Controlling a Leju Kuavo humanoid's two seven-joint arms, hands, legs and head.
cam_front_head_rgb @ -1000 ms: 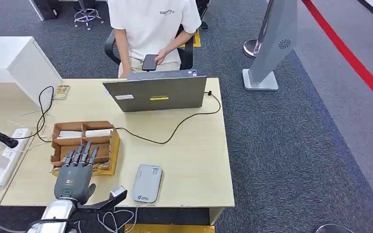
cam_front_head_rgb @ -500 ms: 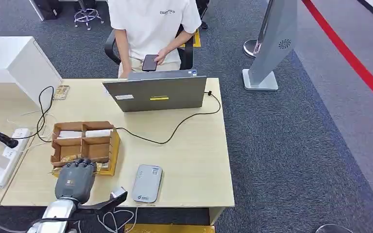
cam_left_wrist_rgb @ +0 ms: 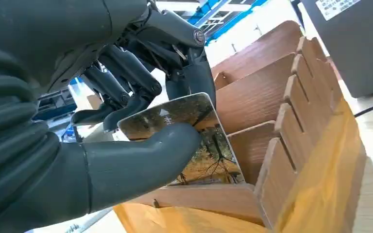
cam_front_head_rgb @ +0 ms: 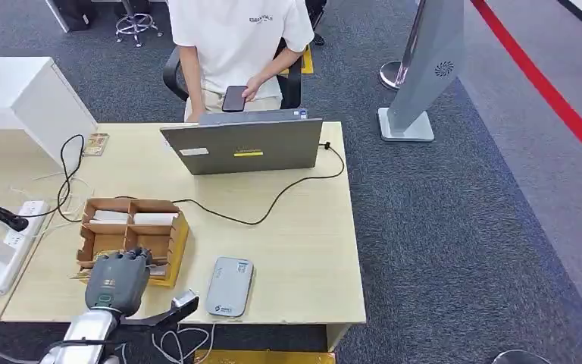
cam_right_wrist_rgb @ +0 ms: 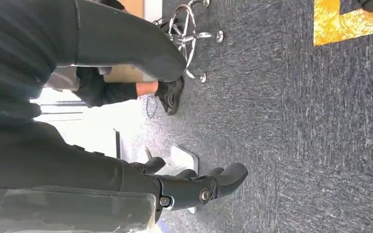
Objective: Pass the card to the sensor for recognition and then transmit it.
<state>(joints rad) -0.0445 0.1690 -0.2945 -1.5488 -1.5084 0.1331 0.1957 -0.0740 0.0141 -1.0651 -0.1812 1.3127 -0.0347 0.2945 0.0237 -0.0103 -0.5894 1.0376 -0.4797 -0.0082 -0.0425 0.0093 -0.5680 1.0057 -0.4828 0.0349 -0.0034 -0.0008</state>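
Left robot hand (cam_left_wrist_rgb: 126, 145) pinches card (cam_left_wrist_rgb: 194, 141) between thumb and fingers, over near compartment of wooden box (cam_front_head_rgb: 132, 235) at worktop (cam_front_head_rgb: 303, 250) front-left corner. Grey sensor (cam_front_head_rgb: 229, 286) just right of box, near front edge. Right robot hand (cam_right_wrist_rgb: 194, 187) hangs above carpet, holding nothing, fingers loosely extended.
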